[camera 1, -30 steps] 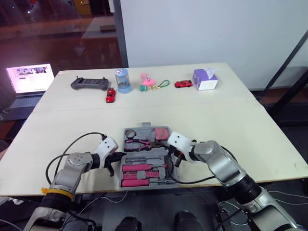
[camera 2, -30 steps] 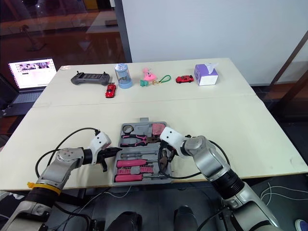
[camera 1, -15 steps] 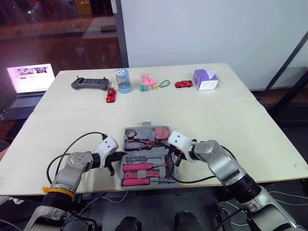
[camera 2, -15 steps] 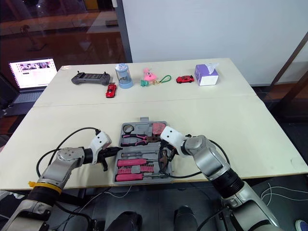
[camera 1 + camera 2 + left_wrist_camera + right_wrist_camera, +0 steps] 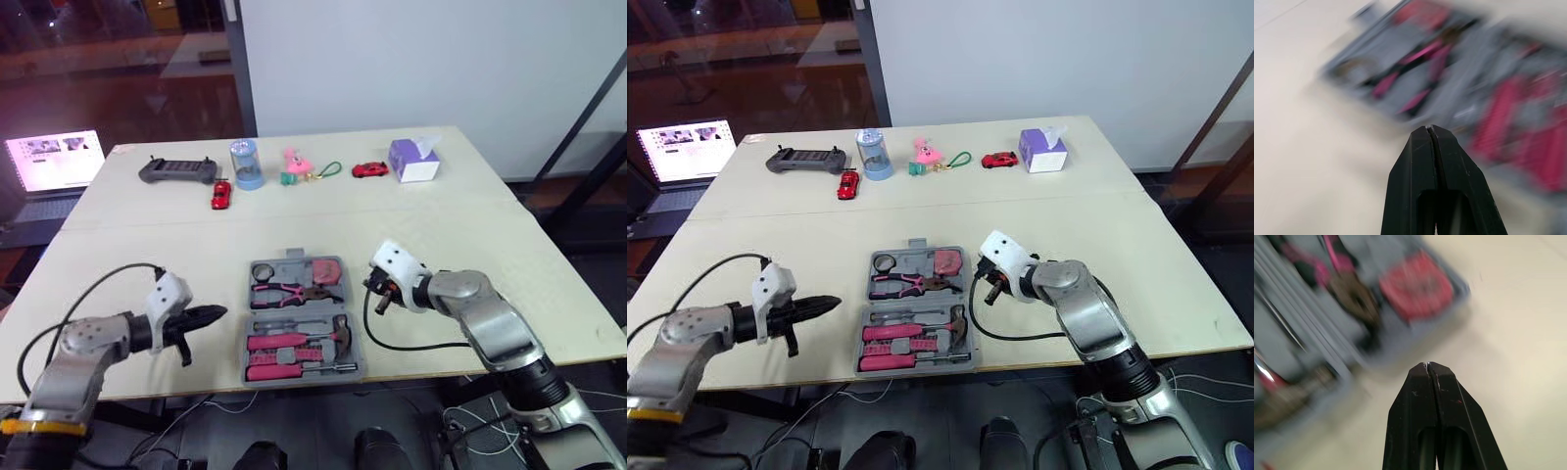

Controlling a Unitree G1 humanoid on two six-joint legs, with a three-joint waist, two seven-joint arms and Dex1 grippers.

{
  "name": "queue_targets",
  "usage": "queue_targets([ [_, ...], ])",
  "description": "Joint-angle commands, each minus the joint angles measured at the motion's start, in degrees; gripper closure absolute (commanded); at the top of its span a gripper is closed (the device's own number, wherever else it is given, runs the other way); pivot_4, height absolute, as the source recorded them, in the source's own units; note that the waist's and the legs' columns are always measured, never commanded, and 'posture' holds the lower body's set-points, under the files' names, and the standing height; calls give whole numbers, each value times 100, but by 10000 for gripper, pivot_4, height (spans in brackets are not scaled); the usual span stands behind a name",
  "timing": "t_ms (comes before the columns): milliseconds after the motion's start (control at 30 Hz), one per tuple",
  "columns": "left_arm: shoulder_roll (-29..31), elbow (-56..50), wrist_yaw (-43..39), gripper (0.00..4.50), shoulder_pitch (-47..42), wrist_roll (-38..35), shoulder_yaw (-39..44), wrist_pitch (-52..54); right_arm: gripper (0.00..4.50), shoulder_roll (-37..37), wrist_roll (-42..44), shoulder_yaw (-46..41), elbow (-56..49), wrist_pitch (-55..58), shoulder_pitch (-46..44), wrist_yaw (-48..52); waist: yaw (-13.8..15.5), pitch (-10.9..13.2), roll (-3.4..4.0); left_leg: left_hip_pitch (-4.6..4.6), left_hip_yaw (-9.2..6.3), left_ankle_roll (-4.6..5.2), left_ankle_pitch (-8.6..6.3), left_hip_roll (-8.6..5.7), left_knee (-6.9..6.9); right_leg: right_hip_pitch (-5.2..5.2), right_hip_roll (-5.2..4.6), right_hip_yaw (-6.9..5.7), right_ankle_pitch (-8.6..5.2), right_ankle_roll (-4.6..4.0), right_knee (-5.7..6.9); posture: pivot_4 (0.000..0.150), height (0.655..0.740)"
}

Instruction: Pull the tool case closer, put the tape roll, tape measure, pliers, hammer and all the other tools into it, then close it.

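Left eye view: left gripper (image 5: pixel 209 314) hovers pinched shut, left of the open tool case (image 5: pixel 292 255) near the table's (image 5: pixel 470 245) front edge. Right gripper (image 5: pixel 371 288) is closed off its right side. Wrist views smear the tools inside, possibly pliers.

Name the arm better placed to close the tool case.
Right, probably: the right fingers sit just beside the tool case, at its far half; the left fingers are farther from it.

Open grey tool case (image 5: pixel 303 321), tools inside.
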Motion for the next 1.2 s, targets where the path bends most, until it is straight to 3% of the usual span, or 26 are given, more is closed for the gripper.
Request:
queue_targets([
  [33,-340,-791,-625,44761,671,-1011,-188,176,45000,384,572,-388,-536,658,178,-106,3,0,0,0,-1,1,0,0,0,1,0,0,0,0,0,1500,7400],
  [167,-815,175,-571,44761,487,-258,-814,-703,45000,671,640,-487,-239,1011,66,-458,90,0,1,3,-1,3,-1,0,4,6,1,-1,1,-2,2,1500,7400],
  [267,-976,743,-434,45000,352,44,-951,-1129,37696,700,610,-490,-55,1068,-46,-633,153,0,1,7,2,4,-2,0,8,7,3,0,5,-8,3,1500,7400],
  [467,-1109,1866,-283,45000,138,704,-1260,-2070,13473,946,872,-719,189,1348,-252,-870,156,-1,2,6,3,0,0,0,9,7,2,-1,5,-8,2,1500,7400],
  [533,-1089,2059,-281,45000,140,880,-1397,-2278,2821,1080,965,-885,364,1466,-325,-983,151,-2,3,8,2,0,0,0,9,7,3,-1,5,-8,3,1500,7400],
  [567,-1074,2097,-286,45000,156,941,-1457,-2313,369,1163,1033,-991,469,1526,-363,-1029,144,-4,5,8,2,0,1,0,8,7,3,-1,5,-8,4,1500,7400],
  [800,-999,2279,-224,45000,61,1028,-1554,-2399,369,1528,1212,-1196,1578,1421,-751,-1216,121,-15,24,22,5,0,1,0,-4,11,3,2,5,-8,5,1500,7400],
  [1200,-827,2295,-314,45000,-203,1010,-1637,-2434,369,2060,1319,-1676,5085,43,-2076,-1338,64,-16,26,94,12,13,-6,1,-26,68,5,8,5,-8,1,1500,7400],
])
